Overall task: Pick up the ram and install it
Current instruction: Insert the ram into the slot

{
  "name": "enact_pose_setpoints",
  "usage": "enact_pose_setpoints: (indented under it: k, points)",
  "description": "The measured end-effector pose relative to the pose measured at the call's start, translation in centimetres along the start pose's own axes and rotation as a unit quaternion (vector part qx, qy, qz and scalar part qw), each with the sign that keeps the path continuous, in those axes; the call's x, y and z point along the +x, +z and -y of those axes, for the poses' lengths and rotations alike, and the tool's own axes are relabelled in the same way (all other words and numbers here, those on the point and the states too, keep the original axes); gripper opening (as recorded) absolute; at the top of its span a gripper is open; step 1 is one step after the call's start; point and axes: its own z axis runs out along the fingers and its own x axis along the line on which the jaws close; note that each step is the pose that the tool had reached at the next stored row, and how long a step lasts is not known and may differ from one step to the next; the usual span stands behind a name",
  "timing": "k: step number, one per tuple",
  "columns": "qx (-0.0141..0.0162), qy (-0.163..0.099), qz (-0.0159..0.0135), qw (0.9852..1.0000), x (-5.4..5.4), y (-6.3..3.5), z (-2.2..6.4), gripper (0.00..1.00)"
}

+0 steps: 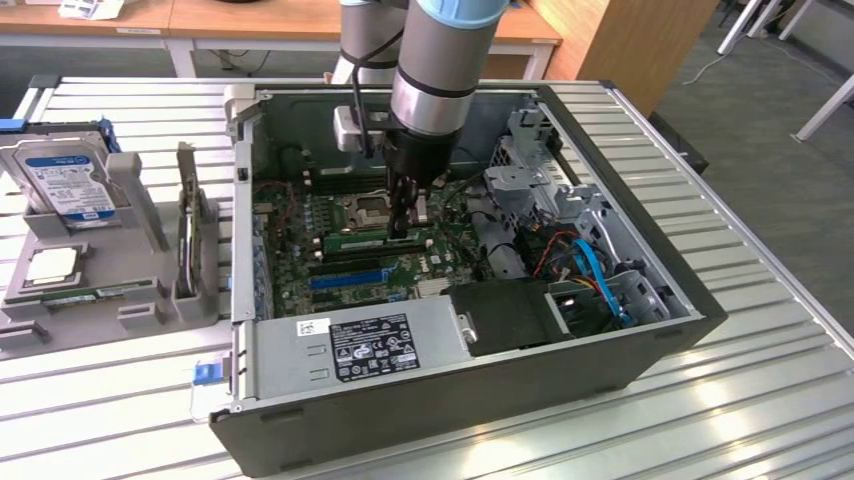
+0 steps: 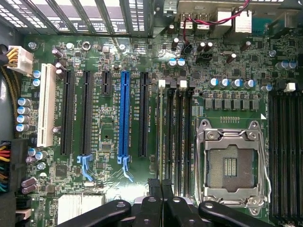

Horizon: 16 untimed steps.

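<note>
Near edge of the case (image 1: 467,420) on the worktop (image 1: 747,400): one power supply (image 1: 360,345). Past it we see one blue slot (image 1: 350,280), then the ram (image 1: 367,241) standing on edge on the board, looks already in a slot. Its long axis runs across the exterior view, left to right, parallel to the blue slot.

Key relation: tool (image 1: 398,228) sits straight above the ram, toward the end on the exterior view's right, not at mid-length. Only one arm, so no choice there.

Tool is pressed together: in the wrist view the fingertips (image 2: 154,185) meet and we see nothing between them. We read it as bearing on the ram's top edge, but can't confirm contact.

Just beyond: one CPU socket (image 1: 371,208).

Counts: one tool, one ram under it, one second green stick (image 1: 83,296) lying flat outside the case, well apart on the exterior view's left. We count about four memory slots (image 2: 176,137) on each side of the socket.
</note>
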Motion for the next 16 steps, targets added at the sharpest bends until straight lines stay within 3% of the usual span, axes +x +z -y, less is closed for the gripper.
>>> enact_pose_setpoints:
  k: [16]
  points:
    - [0.0,0.0,0.0001,1.0,-0.11,0.06,0.0,0.11]
